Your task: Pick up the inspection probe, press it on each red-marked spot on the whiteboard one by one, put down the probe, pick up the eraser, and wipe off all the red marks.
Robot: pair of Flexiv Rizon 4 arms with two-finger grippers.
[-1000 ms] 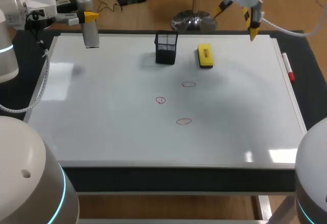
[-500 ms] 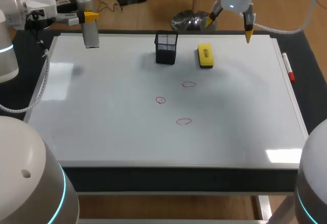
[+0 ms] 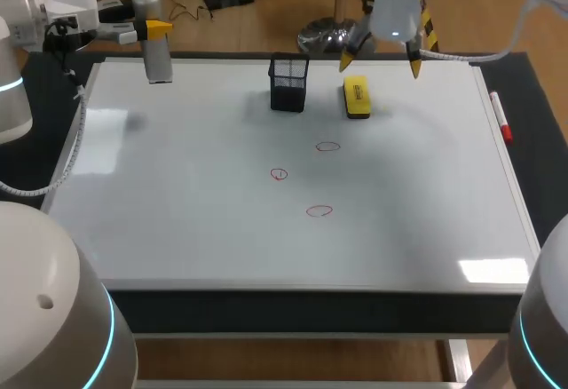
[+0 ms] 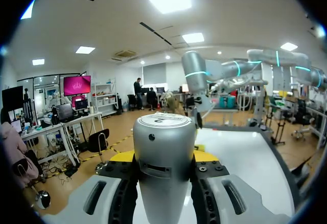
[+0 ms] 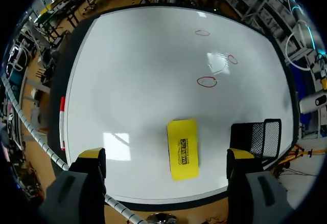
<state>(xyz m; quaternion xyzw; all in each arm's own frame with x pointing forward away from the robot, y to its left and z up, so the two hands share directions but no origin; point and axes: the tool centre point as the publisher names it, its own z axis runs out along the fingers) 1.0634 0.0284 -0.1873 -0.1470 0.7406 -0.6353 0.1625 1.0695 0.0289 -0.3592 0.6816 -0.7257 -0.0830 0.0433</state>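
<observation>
Left jaws grip probe [image 4: 164, 152]; right jaws wide over eraser [image 5: 183, 149].

Silver probe [image 3: 158, 56] upright in left gripper [image 3: 156, 30]; yellow eraser [image 3: 356, 97] flat on whiteboard [image 3: 177, 194].

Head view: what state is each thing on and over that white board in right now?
inspection probe: held upright, near the whiteboard's far left corner.
left end effector: shut on the inspection probe.
right end effector: open, empty, above the eraser.
eraser: lying flat on the whiteboard, not gripped.
red marks: three, all unwiped.
mesh holder: upright.
red marker: lying at the whiteboard's right edge.
</observation>
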